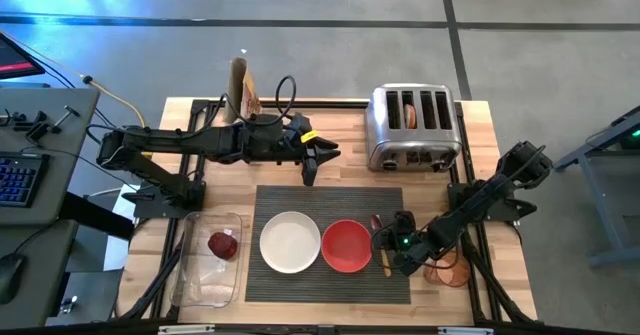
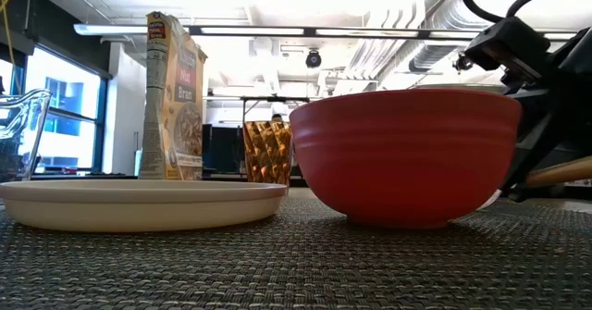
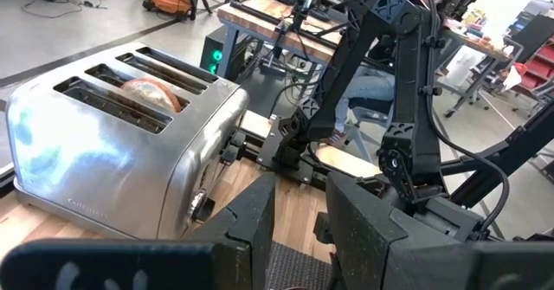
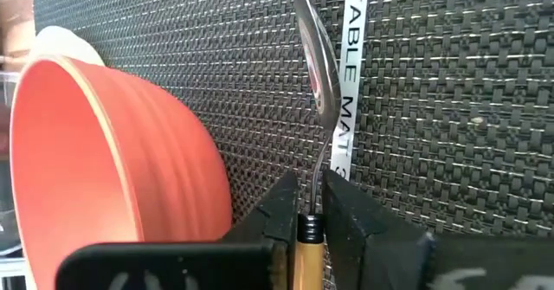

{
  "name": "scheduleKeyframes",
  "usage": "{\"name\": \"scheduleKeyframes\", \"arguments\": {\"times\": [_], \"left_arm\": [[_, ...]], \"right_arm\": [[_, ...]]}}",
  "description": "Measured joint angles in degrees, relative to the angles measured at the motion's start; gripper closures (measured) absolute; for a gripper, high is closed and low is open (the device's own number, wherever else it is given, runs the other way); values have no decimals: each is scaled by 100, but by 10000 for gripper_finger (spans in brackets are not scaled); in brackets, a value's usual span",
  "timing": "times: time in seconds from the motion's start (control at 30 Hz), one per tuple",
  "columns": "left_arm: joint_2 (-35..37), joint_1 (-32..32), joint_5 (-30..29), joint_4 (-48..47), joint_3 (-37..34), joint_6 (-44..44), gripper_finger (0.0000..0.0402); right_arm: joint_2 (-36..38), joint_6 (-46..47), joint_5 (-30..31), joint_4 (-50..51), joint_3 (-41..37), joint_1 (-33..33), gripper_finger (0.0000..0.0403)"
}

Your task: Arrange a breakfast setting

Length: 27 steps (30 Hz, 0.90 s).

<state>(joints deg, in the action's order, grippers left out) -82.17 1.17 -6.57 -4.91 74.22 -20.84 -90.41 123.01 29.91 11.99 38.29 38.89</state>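
The dark grey ribbed mat (image 1: 330, 200) lies at the table's middle. On it stand the white plate (image 1: 290, 242) and the red bowl (image 1: 347, 245). The wooden-handled spoon (image 1: 384, 255) is just right of the bowl, and my right gripper (image 1: 393, 241) is shut on it. My left gripper (image 1: 318, 162) is open and empty above the mat's far edge, beside the chrome toaster (image 1: 413, 128). A bagel half (image 3: 149, 93) stands in one toaster slot. The dark red fruit (image 1: 223, 244) lies in the clear tray (image 1: 205, 285). My right gripper pinches the spoon between its two fingers where the metal neck meets the wooden handle (image 4: 309, 228). The fingers slant down from the table's right. The spoon's metal bowl (image 4: 316, 61) reaches out past the fingertips over the mat. The wooden handle (image 2: 562, 172) slants upward.
A cereal box (image 1: 243, 90) stands at the far left of the table. An amber glass (image 2: 266, 151) shows behind the plate in the low view. A round brown item (image 1: 448, 270) lies under my right arm. The toaster takes up the far right.
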Motion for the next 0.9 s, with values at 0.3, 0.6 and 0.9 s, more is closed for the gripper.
{"name": "scheduleKeyframes", "arguments": {"times": [0.3,0.6,0.9], "left_arm": [[0,34,2,0,0,7,307],[0,70,98,0,0,2,307],[0,70,111,0,0,-7,307]], "right_arm": [[2,253,-236,0,0,-58,374],[2,175,-234,-2,-2,-105,373],[2,162,-228,-20,-4,-105,355]]}}
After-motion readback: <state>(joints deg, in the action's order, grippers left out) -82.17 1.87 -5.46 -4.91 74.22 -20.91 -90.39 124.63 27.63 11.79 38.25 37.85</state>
